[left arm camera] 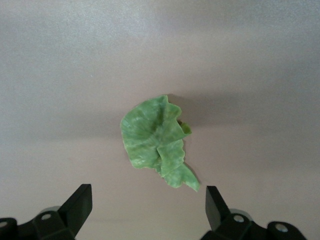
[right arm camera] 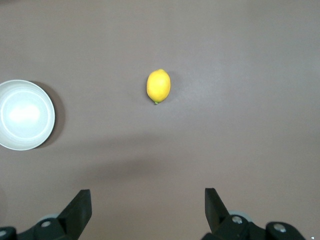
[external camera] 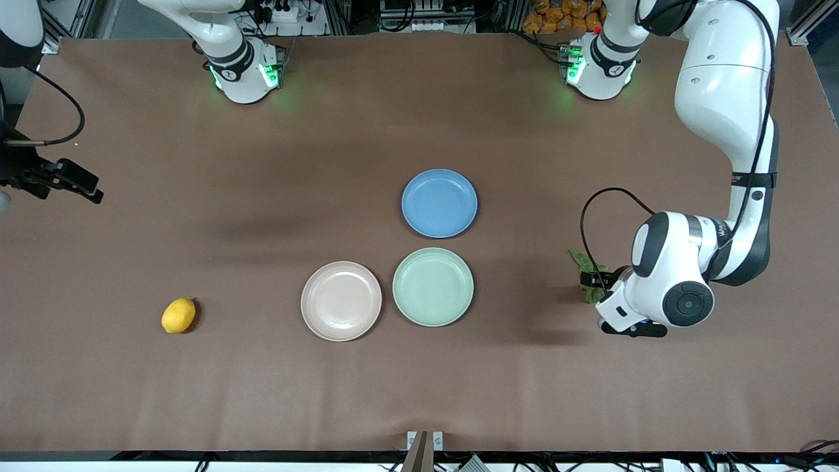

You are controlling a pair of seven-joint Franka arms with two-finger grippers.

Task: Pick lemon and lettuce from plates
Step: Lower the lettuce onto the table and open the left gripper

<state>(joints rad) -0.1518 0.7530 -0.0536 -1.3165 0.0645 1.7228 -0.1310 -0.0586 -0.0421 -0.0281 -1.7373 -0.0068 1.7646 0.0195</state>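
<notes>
The lemon (external camera: 178, 315) lies on the bare table toward the right arm's end, well apart from the plates; it also shows in the right wrist view (right arm camera: 158, 86). The lettuce (external camera: 581, 260) lies on the table toward the left arm's end, partly hidden by the left hand; it shows whole in the left wrist view (left arm camera: 156, 141). The beige-pinkish plate (external camera: 341, 301) and the mint green plate (external camera: 432, 286) stand side by side, both empty. My left gripper (external camera: 595, 283) (left arm camera: 148, 196) is open and empty just over the lettuce. My right gripper (external camera: 88, 187) (right arm camera: 148, 197) is open and empty, high over the table's end.
An empty blue plate (external camera: 439, 203) stands just farther from the front camera than the mint one. The beige-pinkish plate also shows at the edge of the right wrist view (right arm camera: 25, 115). The left arm's elbow and forearm hang over its end of the table.
</notes>
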